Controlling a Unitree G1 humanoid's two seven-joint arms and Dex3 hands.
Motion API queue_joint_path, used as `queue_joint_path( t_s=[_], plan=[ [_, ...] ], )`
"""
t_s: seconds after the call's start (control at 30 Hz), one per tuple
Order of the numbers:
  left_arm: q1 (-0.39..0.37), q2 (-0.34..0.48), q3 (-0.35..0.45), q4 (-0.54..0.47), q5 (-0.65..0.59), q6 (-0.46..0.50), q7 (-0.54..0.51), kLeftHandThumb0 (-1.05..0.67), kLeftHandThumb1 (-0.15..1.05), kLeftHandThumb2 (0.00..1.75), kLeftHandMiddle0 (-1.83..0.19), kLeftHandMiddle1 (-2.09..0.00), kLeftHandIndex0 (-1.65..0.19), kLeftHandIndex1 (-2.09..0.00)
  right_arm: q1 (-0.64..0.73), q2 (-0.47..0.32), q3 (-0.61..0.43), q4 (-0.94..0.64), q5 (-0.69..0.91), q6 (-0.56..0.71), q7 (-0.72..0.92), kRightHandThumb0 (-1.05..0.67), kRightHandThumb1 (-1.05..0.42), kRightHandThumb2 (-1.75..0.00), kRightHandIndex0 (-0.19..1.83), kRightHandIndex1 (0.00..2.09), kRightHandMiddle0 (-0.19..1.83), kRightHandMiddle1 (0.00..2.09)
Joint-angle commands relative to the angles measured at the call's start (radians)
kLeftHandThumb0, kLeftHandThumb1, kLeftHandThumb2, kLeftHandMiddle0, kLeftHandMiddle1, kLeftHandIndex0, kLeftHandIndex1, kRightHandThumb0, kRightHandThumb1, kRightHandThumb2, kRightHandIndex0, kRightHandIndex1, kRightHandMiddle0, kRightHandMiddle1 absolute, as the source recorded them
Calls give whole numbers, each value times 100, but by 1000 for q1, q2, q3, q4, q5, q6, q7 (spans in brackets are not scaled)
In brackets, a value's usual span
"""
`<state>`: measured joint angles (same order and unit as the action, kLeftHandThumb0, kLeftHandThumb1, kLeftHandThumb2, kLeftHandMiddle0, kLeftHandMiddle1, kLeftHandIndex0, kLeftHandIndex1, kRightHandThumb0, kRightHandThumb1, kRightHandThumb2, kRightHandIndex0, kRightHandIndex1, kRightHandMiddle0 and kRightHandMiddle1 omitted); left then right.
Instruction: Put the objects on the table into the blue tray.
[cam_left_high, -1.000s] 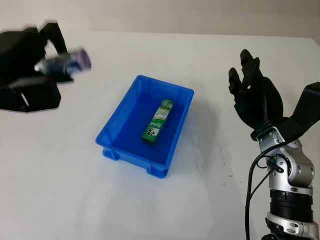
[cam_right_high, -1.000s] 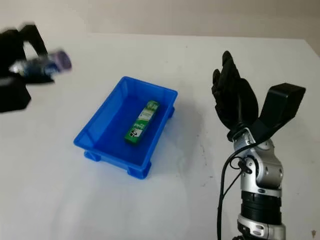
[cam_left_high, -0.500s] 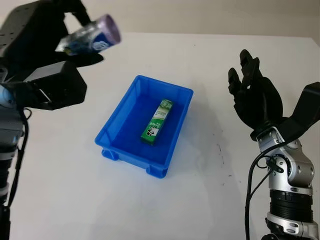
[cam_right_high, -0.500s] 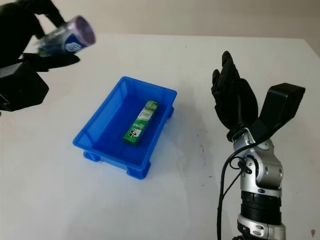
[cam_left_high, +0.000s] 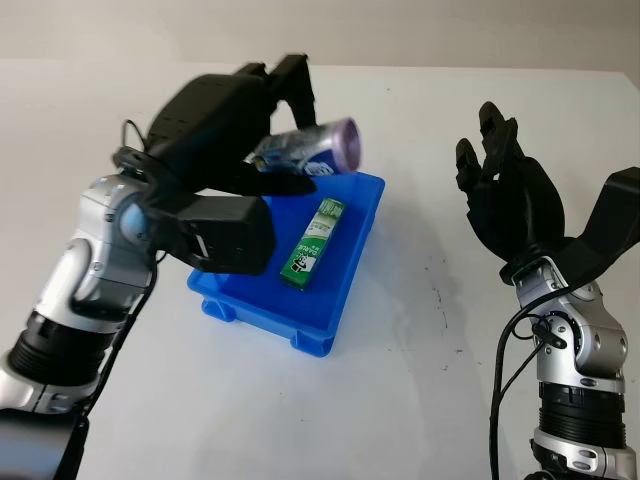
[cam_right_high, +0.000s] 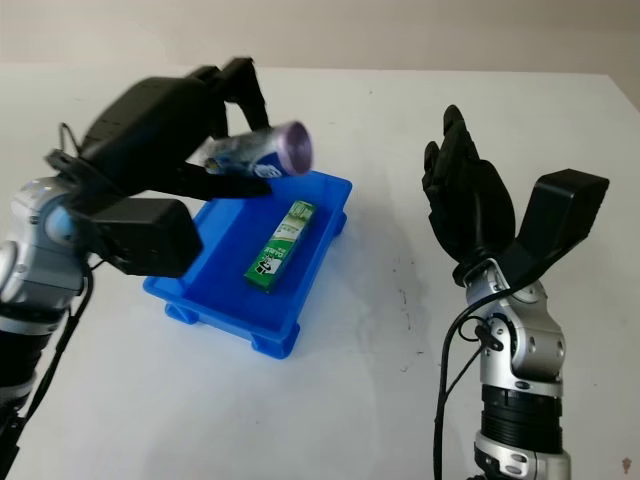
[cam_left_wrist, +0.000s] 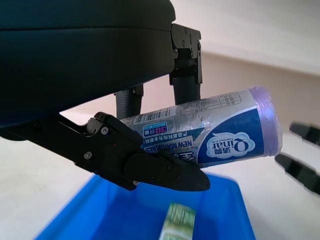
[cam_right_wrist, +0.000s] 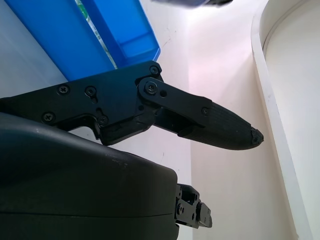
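My left hand (cam_left_high: 262, 150) hangs over the far left part of the blue tray (cam_left_high: 318, 330), shut on a purple and blue roll of bags (cam_left_high: 312, 152) that lies sideways in its fingers. The roll (cam_left_wrist: 215, 133) sits clamped between thumb and fingers in the left wrist view, above the tray (cam_left_wrist: 226, 200). A green carton (cam_left_high: 315, 240) lies lengthwise inside the tray. My right hand (cam_left_high: 505, 195) is raised to the right of the tray, open and holding nothing.
The white table (cam_left_high: 400, 400) spreads around the tray, with a few small dark specks (cam_left_high: 438, 295) to the tray's right. Its far edge (cam_left_high: 450, 68) meets a beige wall.
My left hand has carried the roll from the far left of the table rightward to above the tray. The right hand has stayed still.
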<state>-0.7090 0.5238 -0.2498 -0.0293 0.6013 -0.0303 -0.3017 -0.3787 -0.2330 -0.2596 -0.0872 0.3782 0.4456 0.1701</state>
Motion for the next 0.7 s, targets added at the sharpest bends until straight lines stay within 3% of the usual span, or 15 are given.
queue_joint_path(
  t_s=[0.0,0.17,0.27,0.67],
  plan=[
    [-37,-16,-16,36,9,-15,2,-32,105,40,-119,-209,-55,-209,13,-8,-11,-30,12,3,4,-78,-105,-78,-19,0,-19,0],
    [-52,-20,-53,103,56,-27,-14,-30,105,39,-122,-209,-53,-209,17,-7,-17,-30,28,4,6,-78,-105,-77,-19,0,-19,0],
    [-53,-11,-82,128,107,-13,-44,-31,105,38,-113,-209,-46,-209,20,-10,-18,-33,27,3,4,-78,-105,-76,-19,0,-19,0],
    [-58,52,-134,154,263,-30,-108,-28,105,38,-105,-209,-47,-209,15,-13,-26,-25,37,10,9,-78,-105,-76,-19,0,-19,0]
  ],
)
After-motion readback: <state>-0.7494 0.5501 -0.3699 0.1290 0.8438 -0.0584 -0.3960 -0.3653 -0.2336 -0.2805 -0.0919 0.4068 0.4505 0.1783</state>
